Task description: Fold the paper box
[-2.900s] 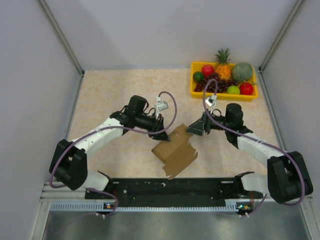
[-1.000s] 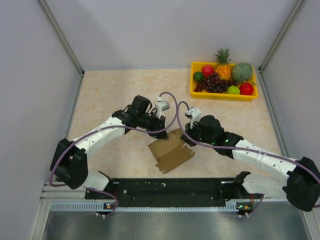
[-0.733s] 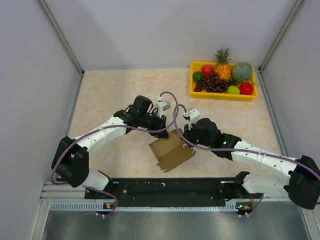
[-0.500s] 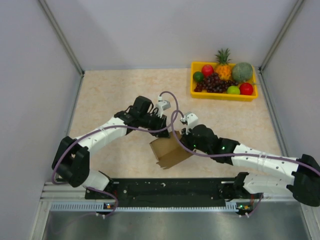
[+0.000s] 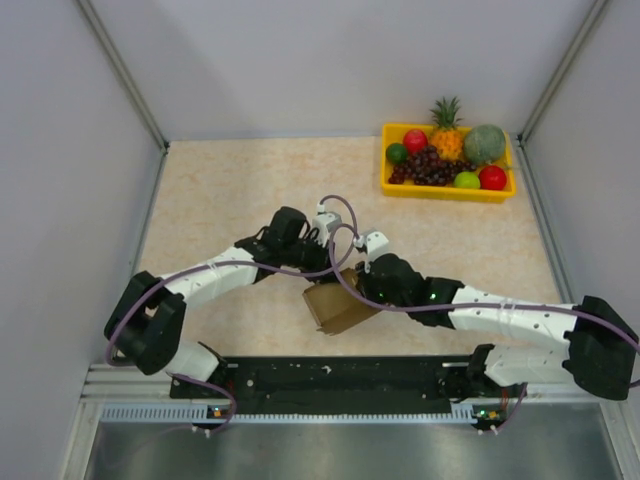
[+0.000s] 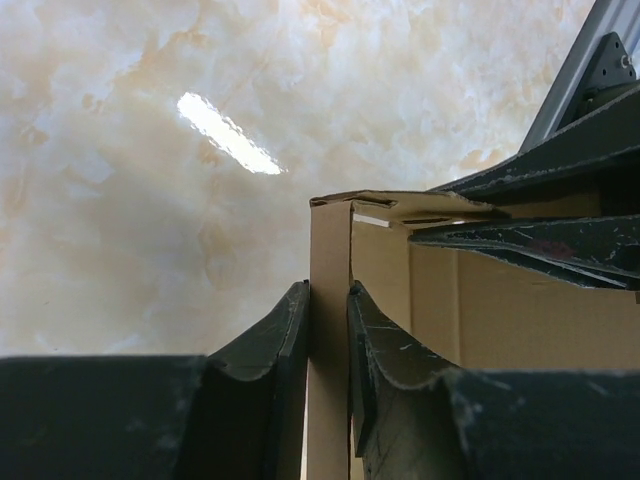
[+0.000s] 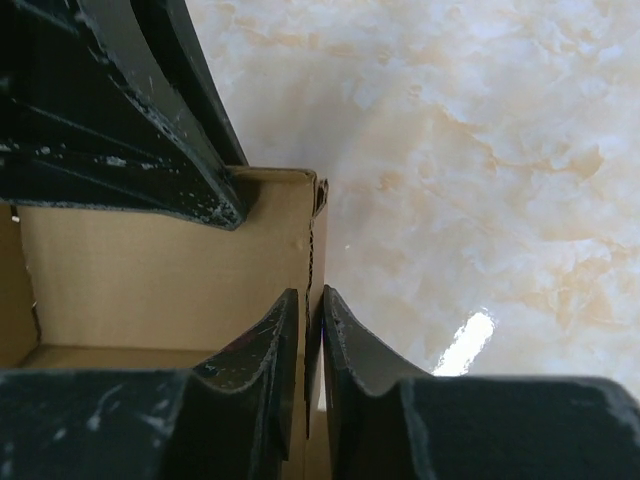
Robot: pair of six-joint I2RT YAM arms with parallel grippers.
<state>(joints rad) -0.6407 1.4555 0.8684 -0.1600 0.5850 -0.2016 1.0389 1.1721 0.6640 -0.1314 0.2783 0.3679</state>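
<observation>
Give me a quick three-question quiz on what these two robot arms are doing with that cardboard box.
1. True or false: the left gripper is shut on a wall of the paper box.
2. Where is the yellow fruit tray? A far right; B near left; C under the box.
3. How many grippers clamp the box?
Key: 1 true; 2 A; 3 two, since the right gripper pinches a wall too.

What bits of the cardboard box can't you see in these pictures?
Top view: both arms' wrists cover the far part of the paper box and where it's pinched.
Left wrist view: the left gripper and the bottom edge hide the box's lower wall.
Right wrist view: the right gripper and the other arm's fingers block the inside; the left edge cuts it off.
</observation>
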